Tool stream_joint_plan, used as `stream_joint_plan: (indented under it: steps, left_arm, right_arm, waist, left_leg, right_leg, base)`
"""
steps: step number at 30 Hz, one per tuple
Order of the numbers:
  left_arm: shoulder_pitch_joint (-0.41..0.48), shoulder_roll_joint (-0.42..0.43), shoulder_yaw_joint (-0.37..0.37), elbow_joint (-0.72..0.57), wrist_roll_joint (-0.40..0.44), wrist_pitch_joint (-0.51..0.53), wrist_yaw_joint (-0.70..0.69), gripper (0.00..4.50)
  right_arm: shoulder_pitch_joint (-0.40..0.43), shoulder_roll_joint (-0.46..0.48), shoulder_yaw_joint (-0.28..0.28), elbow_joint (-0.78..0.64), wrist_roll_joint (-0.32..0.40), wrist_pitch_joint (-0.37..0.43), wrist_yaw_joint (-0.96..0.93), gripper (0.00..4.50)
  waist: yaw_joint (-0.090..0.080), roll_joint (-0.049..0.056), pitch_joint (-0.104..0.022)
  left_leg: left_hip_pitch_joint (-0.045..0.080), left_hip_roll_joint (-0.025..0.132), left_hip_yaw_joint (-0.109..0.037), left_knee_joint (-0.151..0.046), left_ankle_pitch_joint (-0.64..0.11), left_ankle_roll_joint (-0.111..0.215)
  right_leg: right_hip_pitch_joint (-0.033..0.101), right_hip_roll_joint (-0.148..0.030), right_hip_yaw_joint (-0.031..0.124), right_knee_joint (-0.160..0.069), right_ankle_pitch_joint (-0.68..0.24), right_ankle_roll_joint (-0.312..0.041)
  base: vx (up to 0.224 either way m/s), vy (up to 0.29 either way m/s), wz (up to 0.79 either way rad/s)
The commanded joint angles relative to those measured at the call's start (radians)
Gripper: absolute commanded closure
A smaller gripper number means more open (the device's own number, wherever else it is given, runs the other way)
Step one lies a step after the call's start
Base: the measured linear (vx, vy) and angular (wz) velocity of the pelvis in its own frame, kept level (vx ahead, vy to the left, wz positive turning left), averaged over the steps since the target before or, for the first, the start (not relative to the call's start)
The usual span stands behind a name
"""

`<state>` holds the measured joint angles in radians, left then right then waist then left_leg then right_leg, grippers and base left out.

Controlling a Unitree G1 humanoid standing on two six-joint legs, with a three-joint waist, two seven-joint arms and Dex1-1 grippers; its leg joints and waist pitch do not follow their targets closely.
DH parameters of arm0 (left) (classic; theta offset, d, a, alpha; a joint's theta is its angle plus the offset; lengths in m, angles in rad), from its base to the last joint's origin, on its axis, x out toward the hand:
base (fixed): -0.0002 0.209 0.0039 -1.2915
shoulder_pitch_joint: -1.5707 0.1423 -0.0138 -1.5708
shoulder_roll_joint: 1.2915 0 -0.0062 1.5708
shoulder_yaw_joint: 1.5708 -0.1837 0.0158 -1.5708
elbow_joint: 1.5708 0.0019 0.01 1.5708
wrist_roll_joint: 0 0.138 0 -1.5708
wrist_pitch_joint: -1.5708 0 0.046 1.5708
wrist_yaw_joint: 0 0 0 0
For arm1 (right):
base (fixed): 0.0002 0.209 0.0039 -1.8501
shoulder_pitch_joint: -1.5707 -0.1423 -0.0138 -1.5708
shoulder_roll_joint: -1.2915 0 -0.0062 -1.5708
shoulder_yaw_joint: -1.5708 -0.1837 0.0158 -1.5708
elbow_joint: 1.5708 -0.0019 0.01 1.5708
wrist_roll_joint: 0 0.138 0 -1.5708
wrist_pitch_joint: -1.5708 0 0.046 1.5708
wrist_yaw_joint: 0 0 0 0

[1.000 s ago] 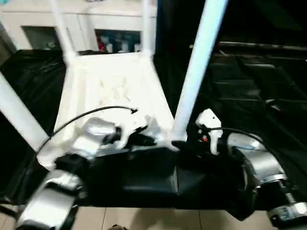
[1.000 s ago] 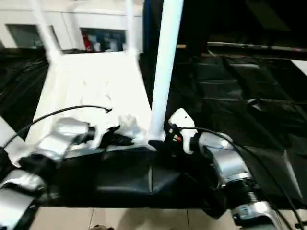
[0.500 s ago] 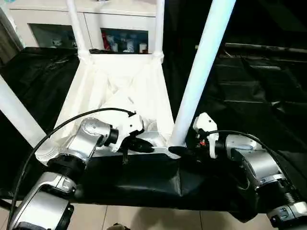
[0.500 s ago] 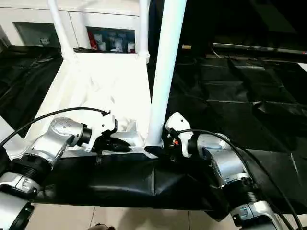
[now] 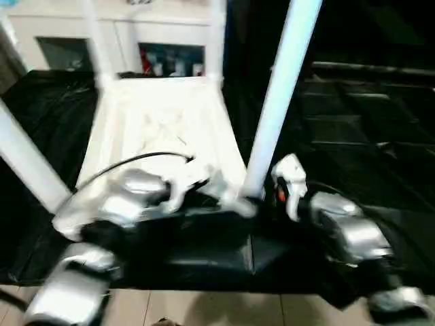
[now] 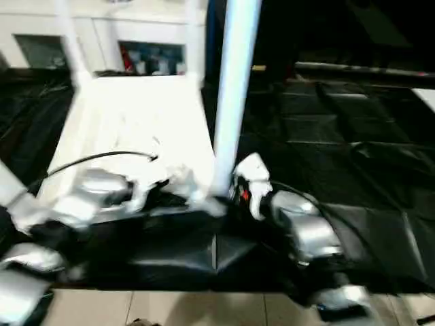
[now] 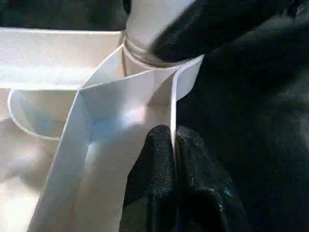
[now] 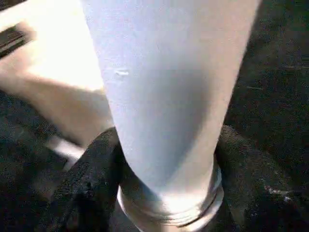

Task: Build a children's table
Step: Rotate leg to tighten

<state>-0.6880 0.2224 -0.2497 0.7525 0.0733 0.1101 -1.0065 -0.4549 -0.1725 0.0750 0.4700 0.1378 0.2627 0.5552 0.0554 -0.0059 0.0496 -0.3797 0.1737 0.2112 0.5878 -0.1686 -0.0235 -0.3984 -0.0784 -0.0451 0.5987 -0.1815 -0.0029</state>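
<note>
The children's table lies upside down on black sheeting, its white tabletop [image 5: 163,115] showing the underside. Four white legs stand up from its corners; the near right leg [image 5: 279,102] rises tall just in front of me. My left gripper [image 7: 173,140] is shut on the thin near rim [image 7: 171,96] of the tabletop, close to that leg's socket [image 7: 145,55]. My right gripper [image 8: 169,145] is at the foot of the near right leg [image 8: 164,96], with a black finger [image 8: 96,174] pressed against each side just above the socket collar.
A white cabinet with glass doors [image 5: 163,41] stands behind the table. Black sheeting [image 5: 353,122] covers the surface to the right and left. A strip of pale floor tiles [image 5: 204,309] runs along the near edge. The near left leg [image 5: 27,163] slants up beside my left arm.
My right gripper's fingers have closed in around the foot of the near right leg. The left gripper keeps its pinch on the rim. The whole picture has shaken with the head.
</note>
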Motion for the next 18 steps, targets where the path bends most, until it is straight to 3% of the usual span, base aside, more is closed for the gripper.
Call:
stream_joint_plan:
  steps: [1,8,9,12,16,18]
  left_arm:
    - [0.009,-0.056,-0.028,-0.007,-0.027,0.003,-0.026,4.50]
    - [0.001,-0.047,-0.032,0.009,-0.018,-0.037,-0.039,4.50]
    - [0.001,-0.045,-0.029,0.012,-0.016,-0.043,-0.037,4.50]
    - [0.011,-0.031,-0.025,0.003,-0.014,-0.057,-0.042,4.50]
    - [0.029,-0.020,-0.011,-0.029,-0.026,-0.095,-0.035,4.50]
    - [0.041,-0.017,0.002,-0.056,-0.043,-0.111,-0.033,4.50]
  right_arm:
    - [-0.001,0.034,-0.003,0.044,-0.016,0.038,-0.097,1.95]
    - [0.009,0.051,-0.010,-0.007,0.005,0.000,-0.056,1.96]
    - [0.010,0.052,-0.019,-0.013,0.011,-0.008,-0.060,1.61]
    - [0.017,0.035,-0.029,-0.044,0.026,-0.011,-0.043,1.40]
    - [0.054,-0.054,0.000,-0.157,0.027,0.015,0.067,1.17]
    - [0.103,-0.139,0.022,-0.248,0.042,0.025,0.185,1.17]
  waist:
    - [-0.001,-0.006,-0.054]
    - [-0.001,-0.005,-0.056]
    - [0.000,-0.001,-0.056]
    - [0.004,-0.005,-0.057]
    - [0.014,-0.008,-0.059]
    - [0.028,-0.007,-0.060]
  left_leg:
    - [0.026,0.059,-0.046,-0.082,-0.351,-0.038]
    - [0.027,0.059,-0.040,-0.080,-0.335,-0.015]
    - [0.027,0.058,-0.040,-0.080,-0.330,-0.013]
    - [0.026,0.059,-0.038,-0.079,-0.316,-0.004]
    - [0.026,0.062,-0.034,-0.076,-0.276,0.015]
    - [0.023,0.063,-0.033,-0.073,-0.243,0.036]
  right_leg:
    - [0.027,-0.079,0.039,-0.092,-0.438,-0.165]
    - [0.025,-0.076,0.044,-0.091,-0.360,-0.169]
    - [0.025,-0.076,0.044,-0.090,-0.346,-0.175]
    - [0.028,-0.077,0.045,-0.088,-0.331,-0.181]
    - [0.030,-0.075,0.045,-0.083,-0.279,-0.185]
    - [0.037,-0.075,0.045,-0.077,-0.239,-0.184]
  base:
    - [0.000,0.000,0.00]
    - [0.000,0.000,0.00]
    - [0.000,0.000,0.00]
    - [0.000,0.000,0.00]
    - [0.000,0.000,0.00]
    - [0.000,0.000,0.00]
